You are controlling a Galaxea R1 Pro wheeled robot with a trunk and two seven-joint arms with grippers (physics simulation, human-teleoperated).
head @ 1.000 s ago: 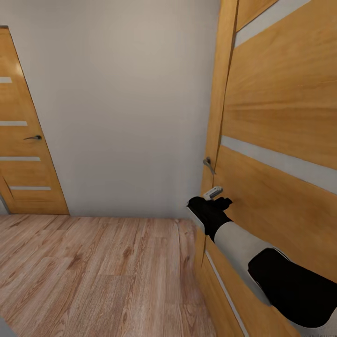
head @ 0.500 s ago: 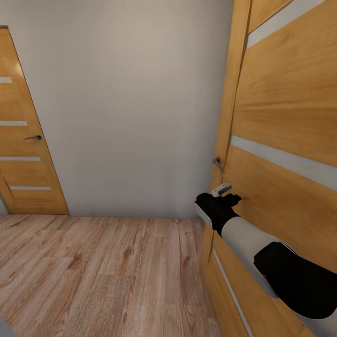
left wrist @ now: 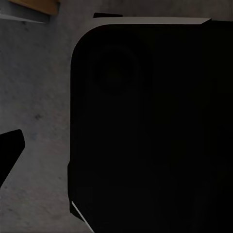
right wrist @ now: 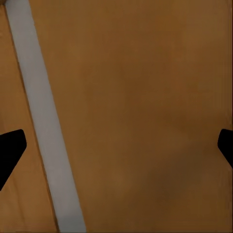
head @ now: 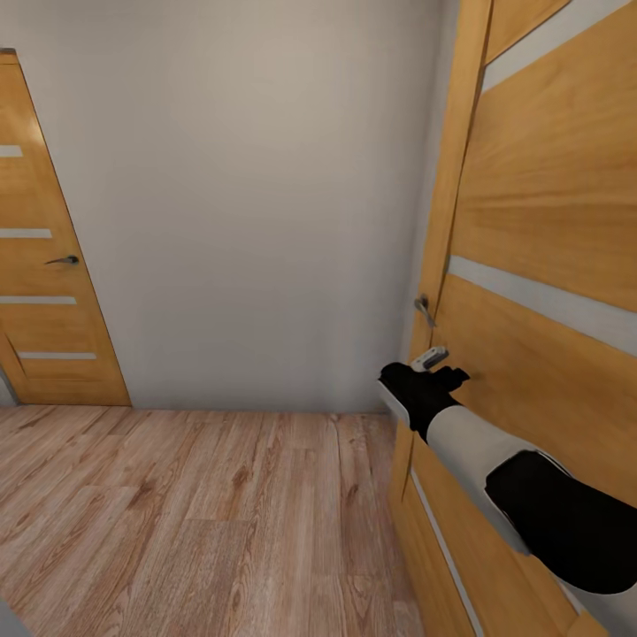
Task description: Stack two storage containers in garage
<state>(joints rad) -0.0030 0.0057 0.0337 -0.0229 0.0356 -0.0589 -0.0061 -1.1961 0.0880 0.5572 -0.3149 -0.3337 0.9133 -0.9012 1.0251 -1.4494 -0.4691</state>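
The right claw (head: 440, 376) was stretched forward against a wooden door (head: 548, 354) at the right of the head view, a little below its metal handle (head: 425, 310); in the right wrist view the two dark fingertips (right wrist: 10, 148) stood far apart at the two edges, with only the door's brown panel and its pale stripe (right wrist: 43, 121) between them, so this claw was spread and pinched nothing. For the left claw I cannot tell the state; the left wrist view gave mostly a big black body with a pale edge (left wrist: 145, 131), over a grey speckled ground (left wrist: 34, 97), and one dark tip (left wrist: 9, 145) at the side.

The two storage containers were nowhere in these pictures, so where they stood cannot be told from here; around the robot were a light wood plank floor (head: 177, 504), a plain white wall (head: 248, 203) and a second wooden door (head: 44, 265) at the far left.

My judgement, from the task sentence alone: such open plastic bins should be light and fairly stiff, but with smooth walls that may slip; a wide bin is probably best taken with both claws, one on each short wall at the rim, and kept level.
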